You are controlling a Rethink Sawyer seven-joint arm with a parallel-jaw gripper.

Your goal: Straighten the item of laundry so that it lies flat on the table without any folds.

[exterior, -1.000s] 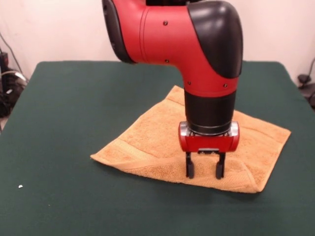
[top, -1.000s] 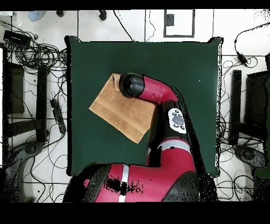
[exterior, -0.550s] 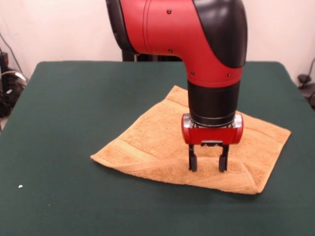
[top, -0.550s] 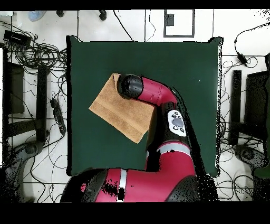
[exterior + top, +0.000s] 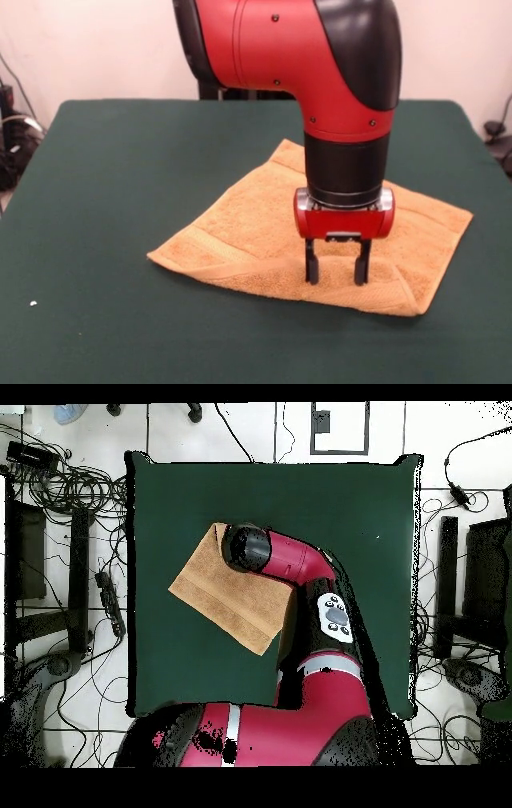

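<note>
The golden-orange towel [image 5: 248,220] lies on the dark green table [image 5: 120,160], turned diagonally, with a doubled-over strip along its near edge. My gripper [image 5: 336,274] points straight down over that strip, towards the towel's near right corner. It is open, and only towel shows between the black fingers [image 5: 310,270]. The tips are at the cloth's surface; I cannot tell whether they touch it. In the overhead view the towel [image 5: 222,596] sits left of the table's [image 5: 340,504] middle, and the arm's black wrist [image 5: 247,547] hides the gripper.
The red arm [image 5: 300,569] reaches across the table from the bottom edge in the overhead view and covers the towel's right side. Cables and equipment [image 5: 60,484] lie on the floor around the table. A white speck [image 5: 33,303] lies on the felt.
In the front view the gripper's fingertips have lifted a little. It stays open. The towel has not moved.
</note>
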